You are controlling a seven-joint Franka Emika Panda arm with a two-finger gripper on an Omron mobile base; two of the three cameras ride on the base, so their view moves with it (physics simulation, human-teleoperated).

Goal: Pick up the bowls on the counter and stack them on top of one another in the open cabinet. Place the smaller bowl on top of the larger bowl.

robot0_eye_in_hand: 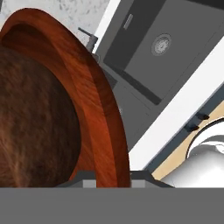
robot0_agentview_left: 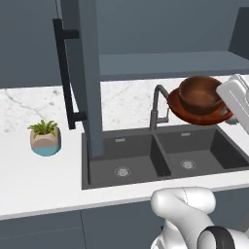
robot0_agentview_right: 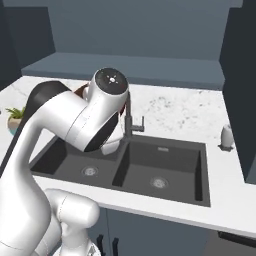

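**Aloft over the sink: both bowls, one nested in the other**

Seemingly pinched by its rim, the larger bowl (robot0_agentview_left: pixel 181 110) hangs above the dark double sink (robot0_agentview_left: pixel 146 163), the gripper (robot0_eye_in_hand: pixel 113 180) closed on its edge. The smaller bowl (robot0_agentview_left: pixel 199 95) sits inside it. Behind stands the open cabinet (robot0_agentview_left: pixel 165 64), door swung out. A potted plant (robot0_agentview_left: pixel 45 138) rests on the counter (robot0_agentview_left: pixel 34 180).
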